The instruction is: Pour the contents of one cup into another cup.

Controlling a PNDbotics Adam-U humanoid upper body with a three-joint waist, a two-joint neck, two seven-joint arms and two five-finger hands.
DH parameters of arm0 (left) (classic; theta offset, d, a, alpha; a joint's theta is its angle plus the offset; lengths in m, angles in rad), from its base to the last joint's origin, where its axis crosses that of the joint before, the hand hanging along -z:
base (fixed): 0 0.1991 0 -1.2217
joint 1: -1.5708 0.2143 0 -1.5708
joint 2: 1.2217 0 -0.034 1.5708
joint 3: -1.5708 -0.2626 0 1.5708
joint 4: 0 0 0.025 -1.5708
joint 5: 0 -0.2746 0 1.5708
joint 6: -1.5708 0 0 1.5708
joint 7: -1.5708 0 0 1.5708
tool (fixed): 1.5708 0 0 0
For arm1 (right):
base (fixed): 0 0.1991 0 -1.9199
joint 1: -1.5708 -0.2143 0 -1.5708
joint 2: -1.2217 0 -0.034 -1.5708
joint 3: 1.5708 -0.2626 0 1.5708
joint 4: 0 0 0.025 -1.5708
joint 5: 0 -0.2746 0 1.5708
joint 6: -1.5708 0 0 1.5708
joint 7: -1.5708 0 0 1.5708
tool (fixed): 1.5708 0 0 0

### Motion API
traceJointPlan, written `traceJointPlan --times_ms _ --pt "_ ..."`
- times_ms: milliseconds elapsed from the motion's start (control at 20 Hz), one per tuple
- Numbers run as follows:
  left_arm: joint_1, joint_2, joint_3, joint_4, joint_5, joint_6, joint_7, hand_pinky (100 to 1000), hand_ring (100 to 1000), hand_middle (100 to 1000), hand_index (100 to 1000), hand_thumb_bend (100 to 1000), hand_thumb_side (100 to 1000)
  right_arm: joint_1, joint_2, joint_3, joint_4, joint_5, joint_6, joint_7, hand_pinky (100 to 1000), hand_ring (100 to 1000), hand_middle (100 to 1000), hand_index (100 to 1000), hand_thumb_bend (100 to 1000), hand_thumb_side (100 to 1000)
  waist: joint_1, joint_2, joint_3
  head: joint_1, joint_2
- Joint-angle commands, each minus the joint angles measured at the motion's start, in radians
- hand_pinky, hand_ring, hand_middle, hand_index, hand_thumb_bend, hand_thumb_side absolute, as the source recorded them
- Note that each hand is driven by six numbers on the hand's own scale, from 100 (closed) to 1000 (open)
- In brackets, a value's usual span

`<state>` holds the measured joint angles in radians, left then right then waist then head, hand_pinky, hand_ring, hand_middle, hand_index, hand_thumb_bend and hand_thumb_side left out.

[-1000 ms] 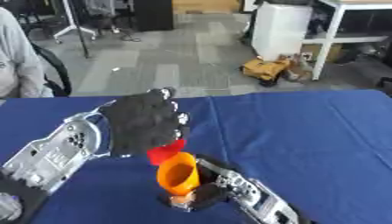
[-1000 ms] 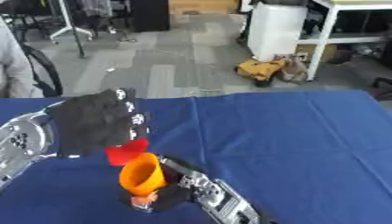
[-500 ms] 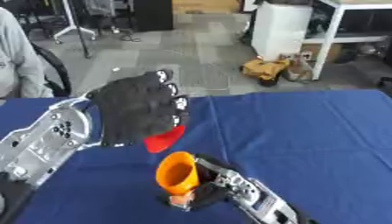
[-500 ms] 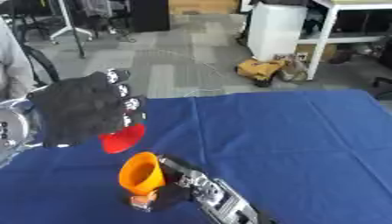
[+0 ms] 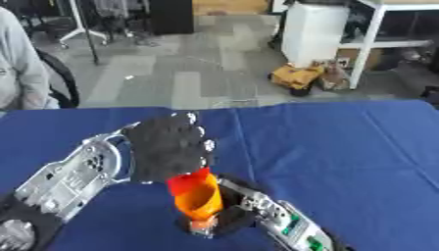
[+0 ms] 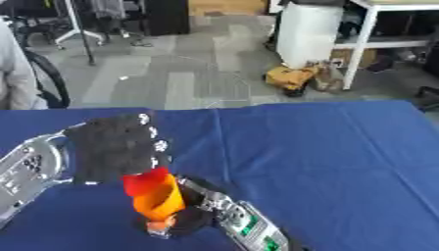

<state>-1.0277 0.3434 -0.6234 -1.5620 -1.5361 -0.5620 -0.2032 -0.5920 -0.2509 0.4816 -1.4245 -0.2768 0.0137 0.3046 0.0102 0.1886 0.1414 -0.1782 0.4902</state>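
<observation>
Orange cup (image 5: 198,200) nearest, upright above the blue bench (image 5: 343,142), grasped from the right by the right robot hand (image 5: 230,219), dark fingers wrapped about its base. Just above and touching its rim, red cup (image 5: 188,178), tipped over the orange mouth and mostly hidden under the left robot hand (image 5: 170,147), clenched around it from the left. Contents not visible in either cup.

For a clean pour, judged from this: red lip kept inside the orange rim, tilt raised slowly, orange cup held level and unmoved until the red one is empty.

Left eye view: more of the left forearm's silver frame. Right eye view: red cup (image 6: 146,178) less covered, its body plainer beside the orange cup (image 6: 158,198), and more bare blue bench to the right. Farther off, past the bench edge, grey floor, a white cabinet (image 5: 313,32) and a yellow object (image 5: 296,77).
</observation>
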Motion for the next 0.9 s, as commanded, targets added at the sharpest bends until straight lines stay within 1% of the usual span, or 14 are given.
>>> traceJointPlan --times_ms 50,200,300,450,550,600,650,700,800,850,900 --pt "-0.012 0.011 0.012 -0.003 0.000 0.000 0.002 497 320 267 638 558 100 -0.018 -0.007 -0.008 -0.016 0.006 -0.005 0.003 444 433 425 536 293 100 -0.001 -0.017 0.001 -0.002 -0.003" --pt "-0.009 0.018 0.035 -0.017 0.008 0.020 0.006 500 319 267 638 561 100 -0.015 -0.012 -0.020 -0.007 0.019 -0.012 -0.014 451 442 431 543 304 100 -0.003 -0.018 0.002 -0.003 -0.002" --pt "-0.007 0.026 0.056 -0.036 0.019 0.040 0.013 501 318 266 638 566 100 -0.010 -0.021 -0.044 0.010 0.042 -0.028 -0.039 479 479 457 571 305 100 -0.003 -0.020 0.001 -0.001 -0.002" --pt "0.005 0.041 0.088 -0.073 0.051 0.076 0.025 497 315 267 638 587 100 -0.004 -0.044 -0.099 0.055 0.088 -0.071 -0.084 577 635 532 651 304 100 -0.006 -0.022 -0.001 -0.002 -0.004" --pt "0.028 0.045 0.122 -0.094 0.079 0.104 0.045 491 310 268 636 599 100 -0.001 -0.057 -0.141 0.092 0.120 -0.102 -0.116 630 691 574 688 307 100 -0.008 -0.022 -0.003 -0.002 -0.005" --pt "0.039 0.048 0.136 -0.102 0.094 0.120 0.058 486 311 268 636 605 100 0.000 -0.061 -0.159 0.108 0.136 -0.118 -0.132 673 728 604 713 313 100 -0.009 -0.022 -0.002 -0.003 -0.006" --pt "0.050 0.050 0.147 -0.108 0.111 0.136 0.071 486 311 268 636 605 100 0.002 -0.065 -0.172 0.124 0.152 -0.135 -0.149 673 728 604 713 313 100 -0.009 -0.022 -0.002 -0.004 -0.007" --pt "0.062 0.051 0.160 -0.116 0.128 0.153 0.085 481 312 267 636 620 100 0.005 -0.070 -0.183 0.141 0.169 -0.152 -0.166 803 822 736 819 412 100 -0.010 -0.022 -0.001 -0.005 -0.007" --pt "0.096 0.055 0.198 -0.129 0.160 0.185 0.115 476 312 270 636 626 100 0.014 -0.077 -0.201 0.179 0.202 -0.185 -0.199 874 886 814 899 520 100 -0.011 -0.022 0.002 -0.005 -0.006" --pt "0.111 0.058 0.214 -0.131 0.177 0.202 0.131 475 313 270 636 629 100 0.019 -0.077 -0.208 0.196 0.219 -0.201 -0.215 886 897 829 914 538 100 -0.012 -0.022 0.003 -0.006 -0.005" --pt "0.126 0.059 0.227 -0.129 0.194 0.219 0.146 469 315 277 638 638 100 0.024 -0.078 -0.218 0.208 0.236 -0.218 -0.232 900 911 863 941 567 100 -0.013 -0.022 0.004 -0.006 -0.006"
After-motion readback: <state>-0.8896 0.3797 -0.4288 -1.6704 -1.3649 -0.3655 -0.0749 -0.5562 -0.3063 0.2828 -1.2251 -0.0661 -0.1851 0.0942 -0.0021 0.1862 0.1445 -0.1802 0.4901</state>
